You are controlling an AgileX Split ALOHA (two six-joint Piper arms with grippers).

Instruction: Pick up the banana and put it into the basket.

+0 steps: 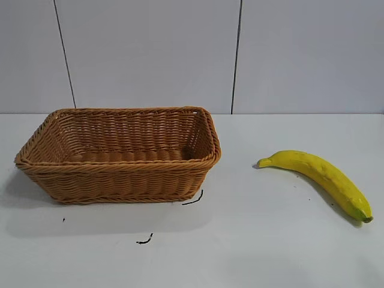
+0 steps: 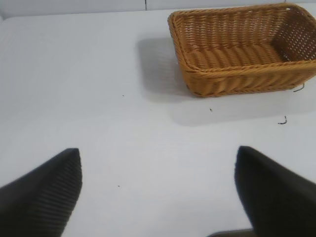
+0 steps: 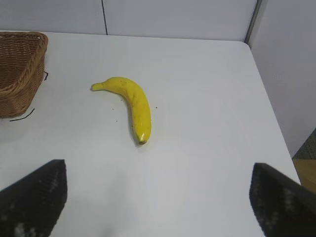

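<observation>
The yellow banana (image 1: pixel 321 178) lies flat on the white table at the right, its greenish tip toward the front right. It also shows in the right wrist view (image 3: pixel 131 103). The tan woven basket (image 1: pixel 120 165) stands empty at the left and also shows in the left wrist view (image 2: pixel 242 69); a corner of it shows in the right wrist view (image 3: pixel 19 69). My right gripper (image 3: pixel 158 170) is open and empty, some way short of the banana. My left gripper (image 2: pixel 158 157) is open and empty over bare table, away from the basket. Neither gripper shows in the exterior view.
Small black scraps (image 1: pixel 193 198) (image 1: pixel 144 240) lie on the table in front of the basket. The table's right edge (image 3: pixel 269 94) runs beside a grey wall panel. Bare white table lies between basket and banana.
</observation>
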